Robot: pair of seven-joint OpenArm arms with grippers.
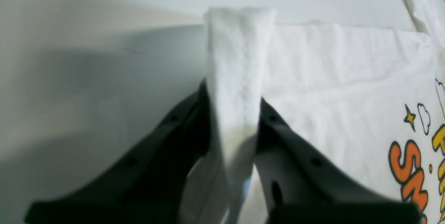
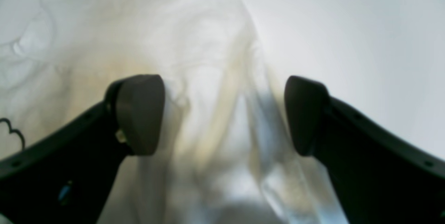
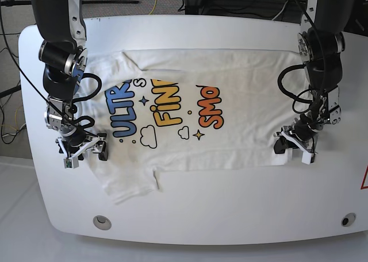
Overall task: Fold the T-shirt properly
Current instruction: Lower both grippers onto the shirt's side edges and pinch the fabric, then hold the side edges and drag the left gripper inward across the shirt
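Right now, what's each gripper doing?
Left gripper: closed on a fold of the T-shirt.
Right gripper: open, jaws on either side of bunched shirt cloth, not clamped.

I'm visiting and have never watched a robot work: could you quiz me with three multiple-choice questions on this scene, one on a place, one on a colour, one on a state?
1. Where does the T-shirt lie?
A. spread on the white table
B. in a basket
C. on a chair

2. What colour is "SMOL"?
A. green
B. orange
C. black

3. How is the left gripper?
A. wide open
B. out of sight
C. shut on cloth

Answers: 1 A, the base view shows it flat; 2 B, orange letters; 3 C, white fabric is pinched between its fingers, while the right gripper gapes.
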